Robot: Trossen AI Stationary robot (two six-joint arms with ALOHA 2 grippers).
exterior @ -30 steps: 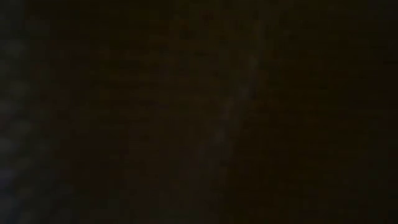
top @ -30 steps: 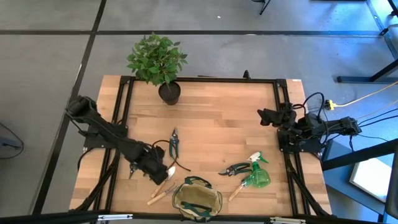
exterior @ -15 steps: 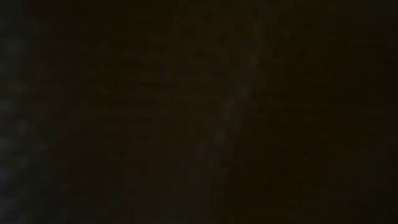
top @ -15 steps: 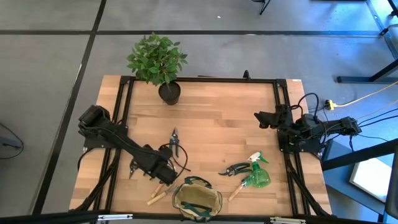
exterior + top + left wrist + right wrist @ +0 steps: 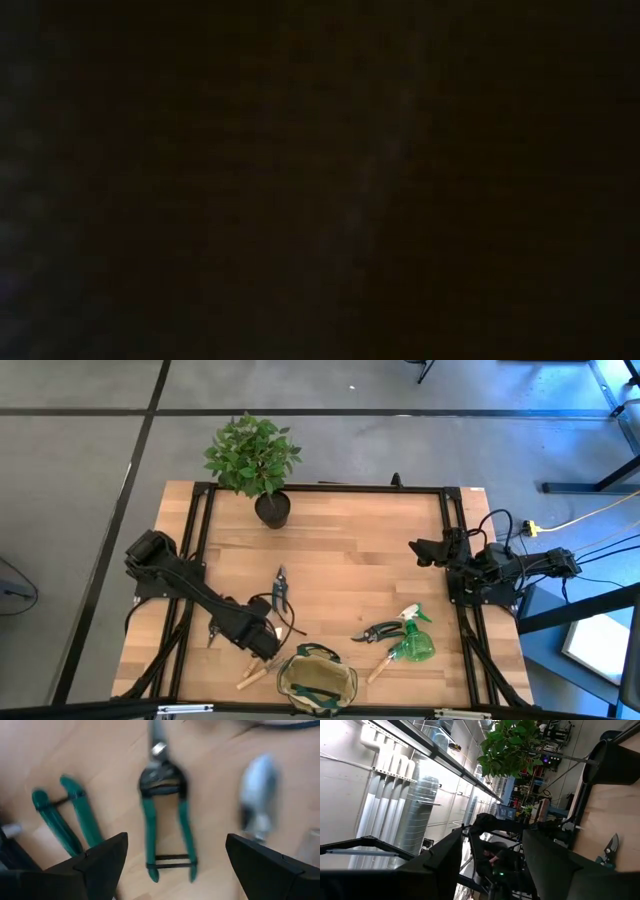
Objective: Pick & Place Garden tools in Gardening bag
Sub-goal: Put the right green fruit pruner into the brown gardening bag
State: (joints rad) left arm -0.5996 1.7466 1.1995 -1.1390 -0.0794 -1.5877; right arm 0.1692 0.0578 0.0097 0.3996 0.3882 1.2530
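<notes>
1. Since a second ago, left claw (image 5: 263, 643) has opened wider, staying at about the same place and height over the bench (image 5: 340, 550), fingers spread wide, holding nothing.
2. Left wrist view: green-handled snips (image 5: 164, 820) lie flat between the two dark fingers (image 5: 102, 862), blades pointing away from the claw, handles toward it. Long axis runs straight out from the claw.
3. A second green-handled pair (image 5: 62, 817) lies beside the first, slightly angled. A metal trowel blade (image 5: 257, 787) shows on the other side, blurred.
4. High view: dark snips (image 5: 280, 586) lie just beyond the left claw, long axis toward the plant pot (image 5: 272, 510).
5. Wooden-handled tool (image 5: 252, 675) lies just beside the gardening bag (image 5: 317, 680), at the near bench edge.
6. Pruners (image 5: 377, 631) and green spray bottle (image 5: 412, 643) lie right of the bag, well apart from both claws.
7. Right claw (image 5: 420, 550) waits at the right bench edge, fingers partly apart, empty.
8. Low view is dark; nothing readable.
</notes>
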